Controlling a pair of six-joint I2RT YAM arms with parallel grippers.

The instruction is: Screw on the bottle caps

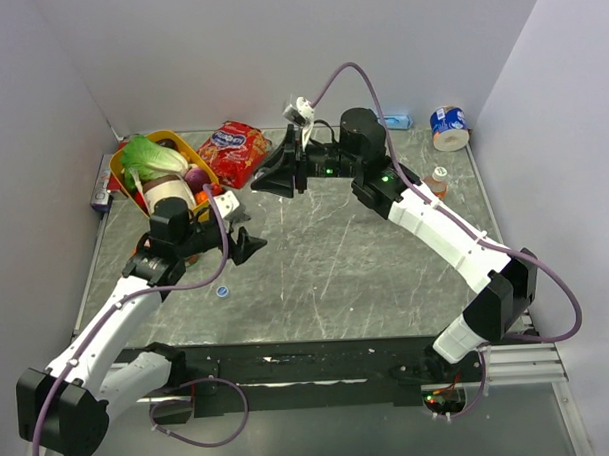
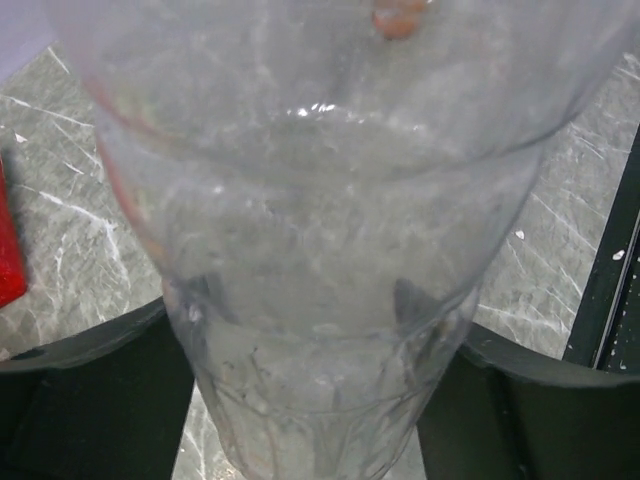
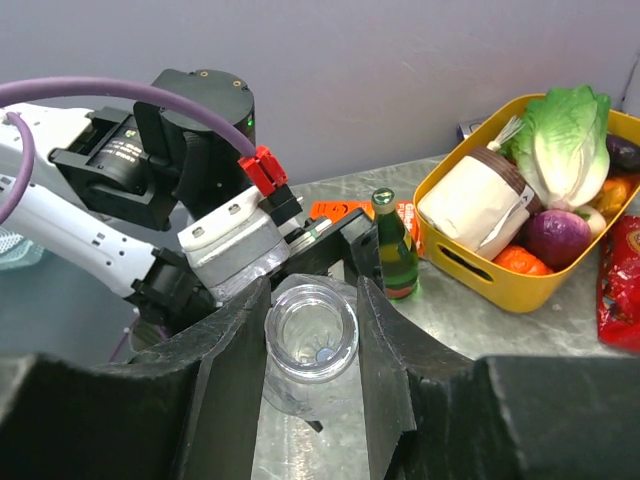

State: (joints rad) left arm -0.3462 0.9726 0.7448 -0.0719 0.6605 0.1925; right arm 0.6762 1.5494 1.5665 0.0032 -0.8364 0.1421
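A clear bottle (image 3: 311, 338) with an open, capless mouth is held by my right gripper above the table. My right gripper (image 3: 310, 300) is shut on its neck just under the rim. In the left wrist view the clear bottle (image 2: 320, 200) fills the frame, and my left gripper (image 2: 305, 300) is closing its black fingers (image 2: 100, 400) on both sides of the lower body. One blue cap (image 1: 222, 290) lies on the table under the left arm. A small orange drink bottle (image 1: 436, 186) with a pale cap stands at the right.
A yellow basket (image 3: 470, 265) of vegetables and a dark green bottle (image 3: 395, 245) stand close behind the left gripper (image 1: 247, 245). A red packet (image 1: 234, 150) lies at the back, and a blue-and-white paper roll (image 1: 448, 126) sits in the back right corner.
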